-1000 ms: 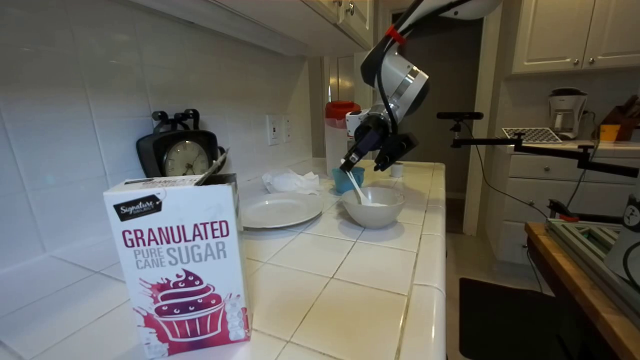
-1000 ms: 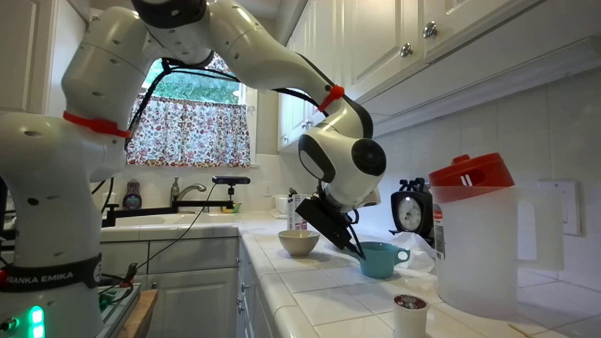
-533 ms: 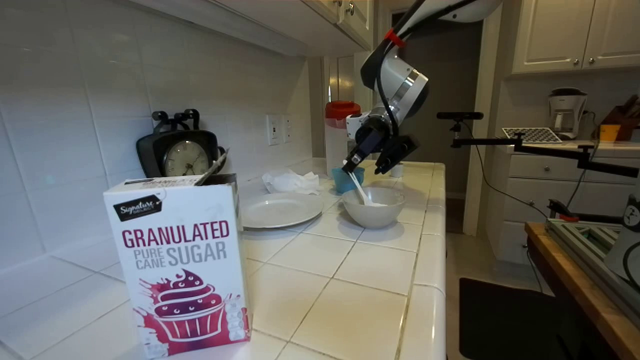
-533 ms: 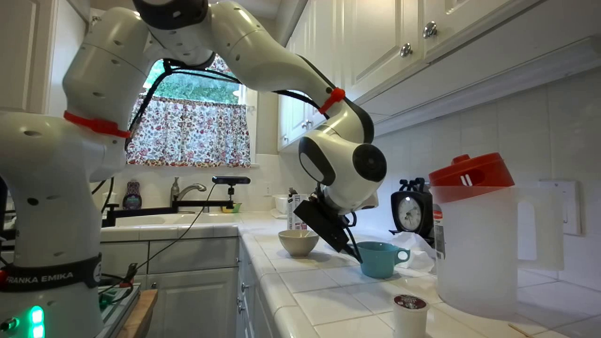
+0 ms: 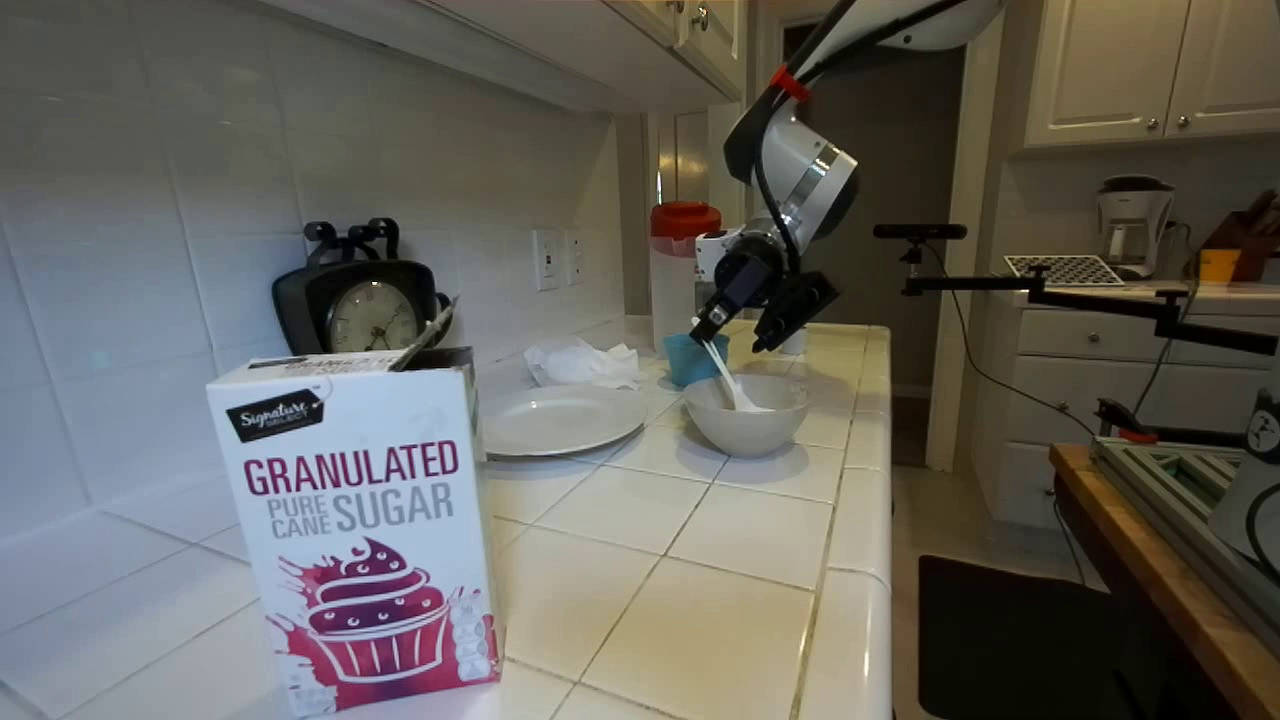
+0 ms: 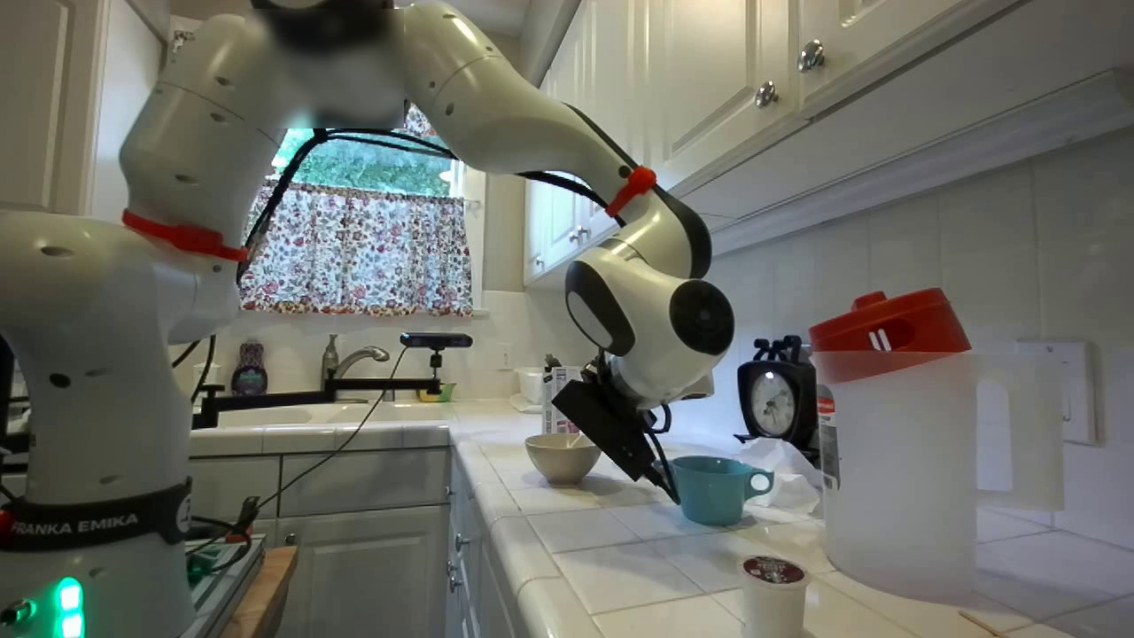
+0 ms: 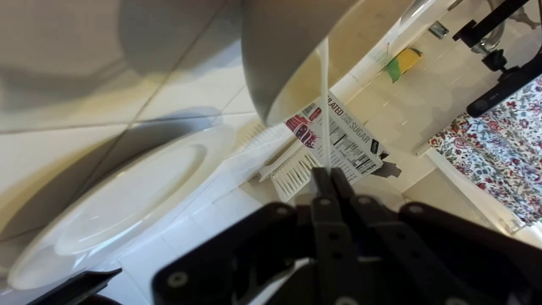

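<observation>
Black gripper is pinching slim white plastic spoon near top, fingers almost touching, prob. so it's slanting into round off-white bowl.

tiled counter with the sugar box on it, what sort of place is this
Most likely a home kitchen, going by the coffee maker, the wall cabinets and the sink faucet.

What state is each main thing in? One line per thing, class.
Gripper: shut
Bowl: upright
White utensil: gripped, slanting into bowl
Mug: upright
Plate: face up
Sugar box: upright, top open
Pitcher: upright, red lid tilted
Coffee pod: upright
White sheet: crumpled
Cabinet doors: shut
</observation>
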`<action>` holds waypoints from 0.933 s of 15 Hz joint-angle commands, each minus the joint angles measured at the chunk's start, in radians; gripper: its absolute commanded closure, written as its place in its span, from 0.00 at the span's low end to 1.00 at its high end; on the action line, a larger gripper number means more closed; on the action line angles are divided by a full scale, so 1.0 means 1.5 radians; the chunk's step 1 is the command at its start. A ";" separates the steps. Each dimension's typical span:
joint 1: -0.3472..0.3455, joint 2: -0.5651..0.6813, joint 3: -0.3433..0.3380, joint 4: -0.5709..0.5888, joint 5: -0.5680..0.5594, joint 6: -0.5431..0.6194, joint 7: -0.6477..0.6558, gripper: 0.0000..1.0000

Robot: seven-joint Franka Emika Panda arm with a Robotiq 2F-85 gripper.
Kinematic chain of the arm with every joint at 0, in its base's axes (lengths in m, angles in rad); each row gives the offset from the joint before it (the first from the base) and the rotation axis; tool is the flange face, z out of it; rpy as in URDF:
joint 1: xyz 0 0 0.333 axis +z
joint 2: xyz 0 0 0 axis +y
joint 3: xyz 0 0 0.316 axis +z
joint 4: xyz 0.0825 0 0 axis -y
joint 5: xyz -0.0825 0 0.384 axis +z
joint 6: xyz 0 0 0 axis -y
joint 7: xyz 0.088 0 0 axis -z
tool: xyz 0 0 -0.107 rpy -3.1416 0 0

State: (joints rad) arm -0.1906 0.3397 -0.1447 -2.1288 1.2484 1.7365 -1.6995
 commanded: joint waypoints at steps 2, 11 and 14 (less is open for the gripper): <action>-0.015 0.011 -0.004 0.014 0.015 -0.039 -0.007 0.99; -0.027 0.018 -0.010 0.017 0.039 -0.074 -0.005 0.99; -0.028 0.022 -0.011 0.017 0.052 -0.079 -0.002 0.99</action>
State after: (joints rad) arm -0.2203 0.3512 -0.1602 -2.1219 1.2934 1.6610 -1.6995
